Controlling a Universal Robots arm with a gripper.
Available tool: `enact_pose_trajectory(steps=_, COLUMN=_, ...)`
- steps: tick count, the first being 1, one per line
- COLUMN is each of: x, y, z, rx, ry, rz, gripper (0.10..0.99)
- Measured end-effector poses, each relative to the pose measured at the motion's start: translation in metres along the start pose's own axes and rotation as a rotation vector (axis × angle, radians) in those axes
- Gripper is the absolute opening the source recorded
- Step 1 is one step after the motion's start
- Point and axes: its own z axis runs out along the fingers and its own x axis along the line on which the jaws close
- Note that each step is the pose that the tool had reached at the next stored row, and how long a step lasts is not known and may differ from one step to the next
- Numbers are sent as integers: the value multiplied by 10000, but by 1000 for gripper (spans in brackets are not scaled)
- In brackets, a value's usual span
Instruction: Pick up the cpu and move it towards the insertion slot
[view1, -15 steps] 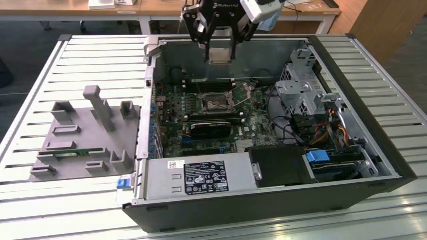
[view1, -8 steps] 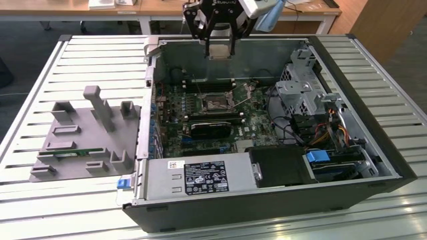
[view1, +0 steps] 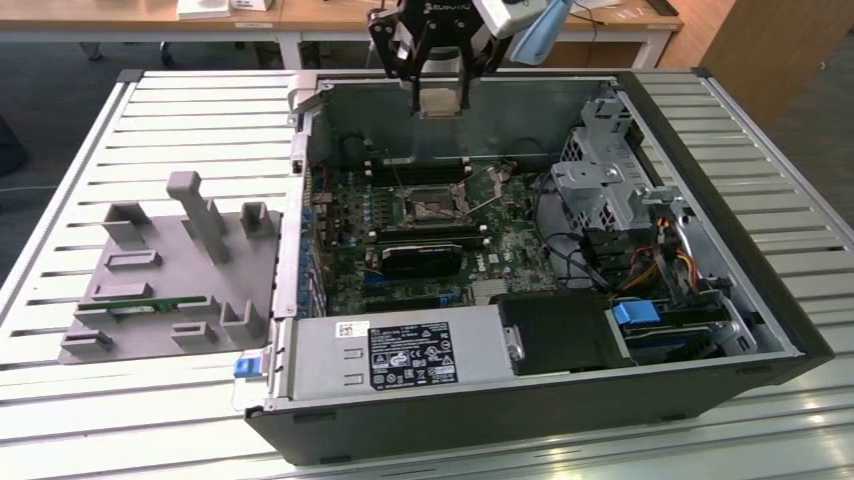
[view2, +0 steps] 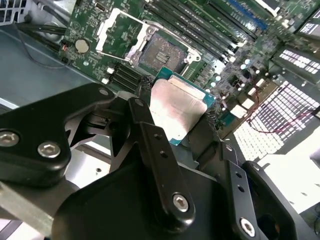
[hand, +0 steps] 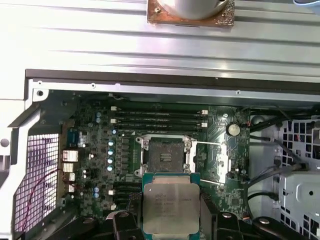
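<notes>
My gripper (view1: 441, 88) hangs above the back of the open computer case and is shut on the cpu (view1: 441, 100), a flat square chip with a silvery top. In both wrist views the cpu (view2: 177, 107) (hand: 170, 205) sits clamped between the black fingers (view2: 150, 135), held in the air over the motherboard. The insertion slot (view1: 430, 205) (view2: 160, 50) (hand: 165, 156), a square socket with a shiny frame and dark centre, lies below and slightly ahead of the chip, with its metal lid swung open beside it.
Long black memory slots (hand: 157, 120) run beside the socket. A black heatsink block (view1: 420, 262) sits on the board's near side. The drive cage (view1: 607, 185) and cables fill the exterior view's right, with the power supply (view1: 387, 355) in front. On the slatted table (view1: 80, 160) a grey tray (view1: 174, 270) holds a green memory stick (view1: 140, 303).
</notes>
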Motion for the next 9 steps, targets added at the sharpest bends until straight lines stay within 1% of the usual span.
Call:
enact_pose_trajectory(steps=5, x=-10, y=56, z=45, rx=-1, ry=-3, rz=-8, gripper=541)
enact_pose_trajectory(steps=9, x=-12, y=63, z=48, rx=0, ry=-3, rz=-9, gripper=541)
